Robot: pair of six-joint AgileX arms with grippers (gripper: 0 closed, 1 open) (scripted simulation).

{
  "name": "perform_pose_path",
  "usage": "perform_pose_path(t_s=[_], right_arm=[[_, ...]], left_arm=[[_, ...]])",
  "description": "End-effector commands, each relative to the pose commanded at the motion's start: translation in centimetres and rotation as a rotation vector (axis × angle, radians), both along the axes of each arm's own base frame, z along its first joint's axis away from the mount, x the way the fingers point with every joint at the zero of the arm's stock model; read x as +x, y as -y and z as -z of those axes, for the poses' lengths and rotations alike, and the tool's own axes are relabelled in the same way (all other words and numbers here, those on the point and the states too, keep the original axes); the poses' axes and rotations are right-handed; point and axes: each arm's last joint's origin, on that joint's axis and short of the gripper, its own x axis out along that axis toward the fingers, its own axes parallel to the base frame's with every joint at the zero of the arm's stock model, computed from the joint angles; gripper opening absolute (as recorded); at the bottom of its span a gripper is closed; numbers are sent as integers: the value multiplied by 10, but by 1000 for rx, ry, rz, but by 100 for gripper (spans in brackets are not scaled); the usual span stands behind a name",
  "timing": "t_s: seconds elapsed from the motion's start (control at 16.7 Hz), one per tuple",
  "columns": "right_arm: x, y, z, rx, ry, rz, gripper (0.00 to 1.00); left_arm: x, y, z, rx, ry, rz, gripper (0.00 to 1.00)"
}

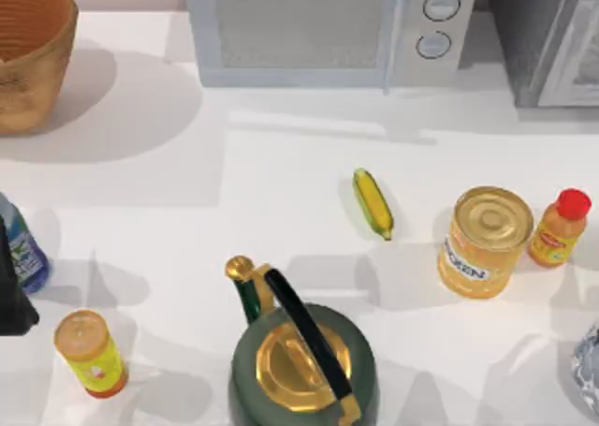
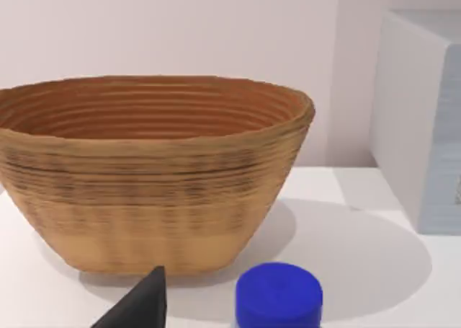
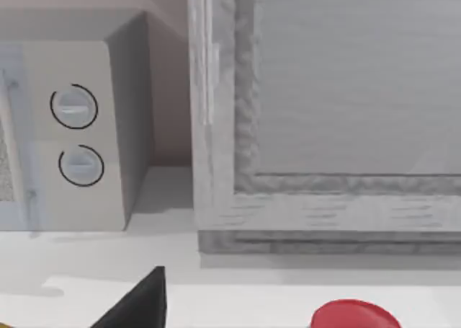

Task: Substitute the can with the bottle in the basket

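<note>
1. The bottle (image 1: 21, 243) stood at the far left edge of the table (image 1: 187, 183), clear and bluish, with a blue label carrying green and white marks; the left wrist view showed its round blue cap (image 2: 279, 297) from above.
2. The basket (image 1: 33, 56) sat in the far left corner, well apart from the bottle: round woven wicker, golden-brown outside and ribbed orange-brown inside, and what showed of its inside held nothing.
3. The left gripper (image 1: 11, 295) was a dark shape at the left edge just beside the bottle; whether it was released or clenched could not be told.
4. One dark finger (image 3: 140, 306) of the right gripper appeared in the right wrist view, its state likewise not to be told.
5. Counted: one dark green kettle (image 1: 304, 356) with a gold lid, one banana, one golden-yellow tin (image 1: 484, 242), one small orange bottle (image 1: 559, 227) with a red cap, one yellow-labelled cylinder (image 1: 91, 354).
6. The table was plain white; one white microwave (image 1: 328, 28) with two dials stood at the back, a grey cabinet (image 1: 552, 37) beside it, against a pale wall.
</note>
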Motion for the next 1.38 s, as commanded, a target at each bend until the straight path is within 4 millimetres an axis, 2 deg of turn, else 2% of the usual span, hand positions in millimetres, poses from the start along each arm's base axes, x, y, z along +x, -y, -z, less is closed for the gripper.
perform_pose_path(t_s=[0.18, 0.3, 0.54, 0.72, 0.9, 1.08, 1.26, 1.38], right_arm=[[0, 0, 0, 0, 0, 0, 100], [0, 0, 0, 0, 0, 0, 100], [0, 0, 0, 0, 0, 0, 100], [0, 0, 0, 0, 0, 0, 100], [0, 0, 0, 0, 0, 0, 100], [0, 0, 0, 0, 0, 0, 100], [0, 0, 0, 0, 0, 0, 100], [0, 0, 0, 0, 0, 0, 100]], left_arm=[[0, 0, -2, 0, -4, -1, 100], [0, -1, -12, 0, -26, -8, 100], [9, -4, -53, 3, -133, -29, 100], [30, -8, -94, 6, -257, -45, 100], [69, -16, -134, 8, -407, -60, 100], [125, -28, -164, 6, -568, -67, 100], [193, -44, -176, 2, -726, -65, 100], [239, -56, -173, -1, -824, -57, 100]])
